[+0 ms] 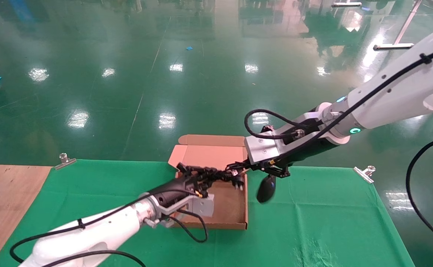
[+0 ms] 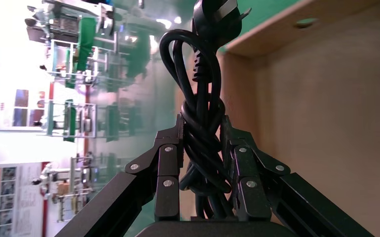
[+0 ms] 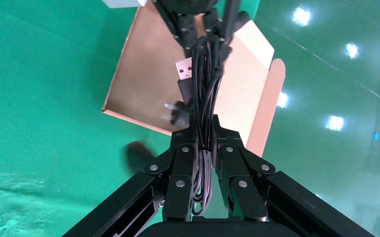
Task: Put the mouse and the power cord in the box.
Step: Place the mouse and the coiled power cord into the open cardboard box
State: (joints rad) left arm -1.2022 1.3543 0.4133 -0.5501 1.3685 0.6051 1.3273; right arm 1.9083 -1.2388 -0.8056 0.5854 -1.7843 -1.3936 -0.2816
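The brown cardboard box (image 1: 235, 211) lies open on the green cloth, its lid (image 1: 209, 148) folded back at the far side. My left gripper (image 1: 201, 175) (image 2: 203, 126) hovers over the box, shut on the coiled black power cord (image 1: 218, 173) (image 2: 200, 98); one plug end (image 1: 239, 181) hangs above the box floor. My right gripper (image 1: 240, 166) (image 3: 204, 123) is just above the box's right wall, shut on the mouse's bundled thin cable (image 3: 204, 84). The black mouse (image 1: 266, 189) (image 3: 136, 155) dangles below it over the cloth, right of the box.
The green cloth (image 1: 313, 222) covers the table, held by metal clips (image 1: 65, 160) (image 1: 364, 172) at its far edge. Bare wood (image 1: 5, 193) shows at the left. Beyond the table is shiny green floor. The two grippers are close together over the box.
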